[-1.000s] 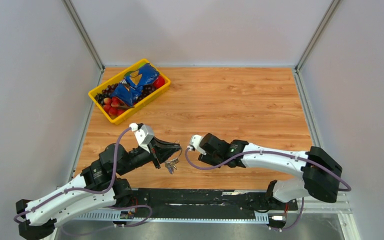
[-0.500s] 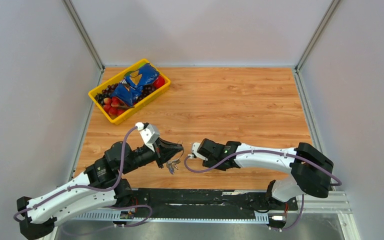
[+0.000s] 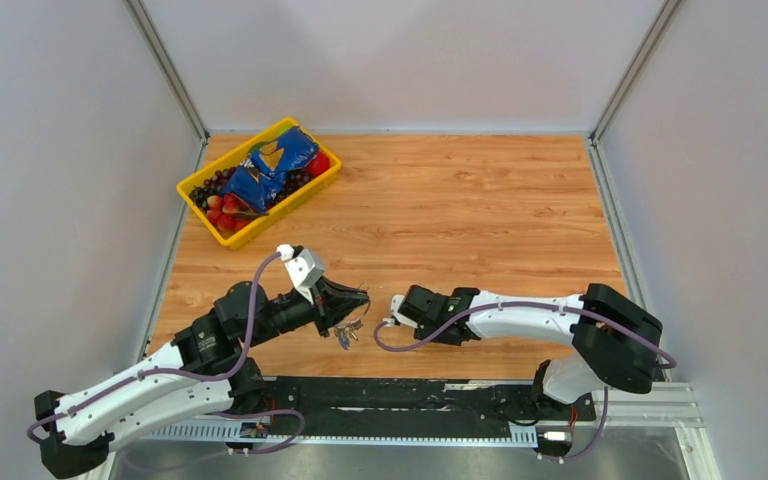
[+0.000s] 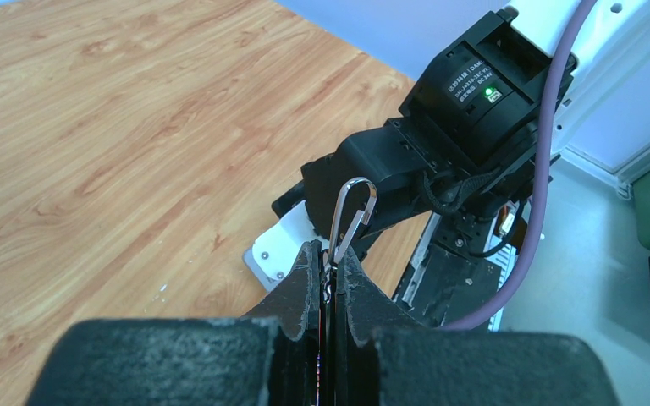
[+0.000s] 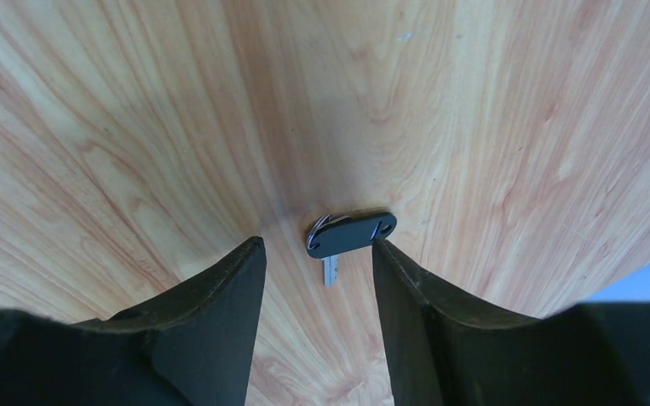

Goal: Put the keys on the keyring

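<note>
— Keyring (image 4: 353,211) first: where is it, and who has it?

— The left gripper (image 4: 326,269) has it. Its jaws are closed down to a sliver on the ring's lower end, and the silver loop sticks out toward 1 o'clock in the left wrist view. From overhead, a bunch of keys (image 3: 345,335) dangles beneath those fingers, well clear of the table (image 3: 480,200).

— And the loose one?

— A black-headed key (image 5: 351,235) lies flat on the wood. The right gripper (image 5: 317,247) is spread wide with nothing in it, one finger on each side of the key. The head runs from 9 to 3 o'clock and the short blade points to 6. Overhead, this gripper sits at 3 o'clock from the left one, close by.

— How will that key behave?

— I'd judge it light, rigid and thin. It lies so low that the fingers (image 5: 212,313) may skate over it or push it along the smooth boards. The plastic head is the thickest, least slick part, so I'd pinch across it and leave the hole clear. Whether the fingertips touch the table yet, I cannot tell.

— And the ring?

— Stiff, springy wire. Held only at one end, it could twist when a key presses on it.
</note>
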`<state>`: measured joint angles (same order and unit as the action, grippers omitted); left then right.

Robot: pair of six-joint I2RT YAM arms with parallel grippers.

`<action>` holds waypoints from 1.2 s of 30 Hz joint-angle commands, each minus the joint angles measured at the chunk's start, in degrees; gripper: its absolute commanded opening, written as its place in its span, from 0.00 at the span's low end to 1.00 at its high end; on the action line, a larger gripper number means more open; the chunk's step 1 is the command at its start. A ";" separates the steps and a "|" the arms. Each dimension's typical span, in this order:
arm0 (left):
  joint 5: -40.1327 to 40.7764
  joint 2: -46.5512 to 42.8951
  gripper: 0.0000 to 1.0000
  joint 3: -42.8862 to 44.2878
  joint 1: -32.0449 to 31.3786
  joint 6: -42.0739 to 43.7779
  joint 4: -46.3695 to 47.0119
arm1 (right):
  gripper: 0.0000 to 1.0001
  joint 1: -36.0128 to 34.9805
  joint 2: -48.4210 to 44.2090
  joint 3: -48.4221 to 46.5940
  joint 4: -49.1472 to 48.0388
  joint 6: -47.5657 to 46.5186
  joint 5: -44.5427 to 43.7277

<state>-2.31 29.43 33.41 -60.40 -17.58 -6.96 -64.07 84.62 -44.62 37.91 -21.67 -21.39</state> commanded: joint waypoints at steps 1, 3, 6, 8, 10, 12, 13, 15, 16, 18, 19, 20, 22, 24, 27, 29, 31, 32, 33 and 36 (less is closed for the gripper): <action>-0.61 0.31 0.00 3.24 -0.29 1.02 2.32 | 0.54 -0.27 -0.82 1.58 -1.17 -1.96 -1.57; -0.48 0.40 0.00 3.25 -0.25 1.00 2.43 | 0.54 -0.24 -0.95 2.25 -1.78 -2.22 -1.90; -0.40 0.67 0.00 3.12 -0.27 0.97 2.74 | 0.52 -0.18 -1.03 2.73 -2.67 -2.45 -2.29; -0.48 0.79 0.00 3.14 -0.29 0.99 2.84 | 0.49 -0.18 -0.86 2.86 -2.99 -2.45 -2.44; -0.46 0.96 0.00 3.09 -0.26 1.04 2.90 | 0.46 -0.17 -0.71 3.04 -3.25 -2.50 -2.41; -0.42 0.90 0.00 3.07 -0.24 1.06 2.92 | 0.42 -0.11 -0.60 3.13 -3.44 -2.66 -2.36; -0.33 0.89 0.00 3.07 -0.24 1.06 2.87 | 0.42 -0.07 -0.48 3.14 -3.52 -2.65 -2.22; -0.24 0.82 0.00 3.00 -0.24 1.20 2.72 | 0.40 -0.02 -0.14 3.29 -3.64 -2.74 -2.17; -0.16 0.85 0.00 3.05 -0.29 1.23 2.60 | 0.38 -0.03 0.13 3.31 -3.78 -2.83 -2.17; -0.06 0.73 0.00 2.99 -0.25 1.31 2.44 | 0.31 0.09 0.73 3.32 -3.87 -2.83 -2.15; -0.02 0.65 0.00 2.94 -0.25 1.32 2.42 | 0.25 0.15 0.93 3.31 -3.89 -2.83 -2.20; 0.00 0.60 0.00 2.90 -0.33 1.37 2.38 | 0.18 0.28 0.99 3.31 -3.93 -2.73 -2.31; 0.13 0.51 0.00 2.87 -0.30 1.37 2.35 | 0.05 0.55 1.15 3.46 -4.01 -2.62 -2.78; 0.18 0.39 0.00 2.77 -0.29 1.41 2.29 | 0.00 0.64 0.98 3.57 -4.15 -2.65 -3.05; 0.25 0.15 0.00 2.72 -0.24 1.42 2.17 | 0.00 0.96 -0.44 3.03 -4.22 -2.16 -4.26; 0.23 -0.04 0.00 2.65 -0.24 1.42 2.07 | 0.00 1.40 -2.68 2.10 -4.27 -1.84 -5.24; 0.24 -0.37 0.00 2.71 -0.30 1.39 1.97 | 0.00 1.91 -6.07 1.03 -4.23 -1.56 -4.79; 0.31 -0.63 0.00 2.80 -0.27 1.36 2.00 | 0.00 2.14 -8.12 0.42 -4.25 -1.46 -4.26; 0.40 -0.75 0.00 2.80 -0.25 1.29 2.01 | 0.00 2.29 -10.12 -0.02 -4.19 -1.22 -3.66; 0.66 -1.30 0.00 2.91 -0.25 1.17 2.17 | 0.00 2.72 -17.05 -1.91 -4.24 -0.53 -0.40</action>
<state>-2.28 29.17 33.41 -60.40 -17.19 -7.01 -62.00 76.03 -42.02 35.09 -23.62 -23.99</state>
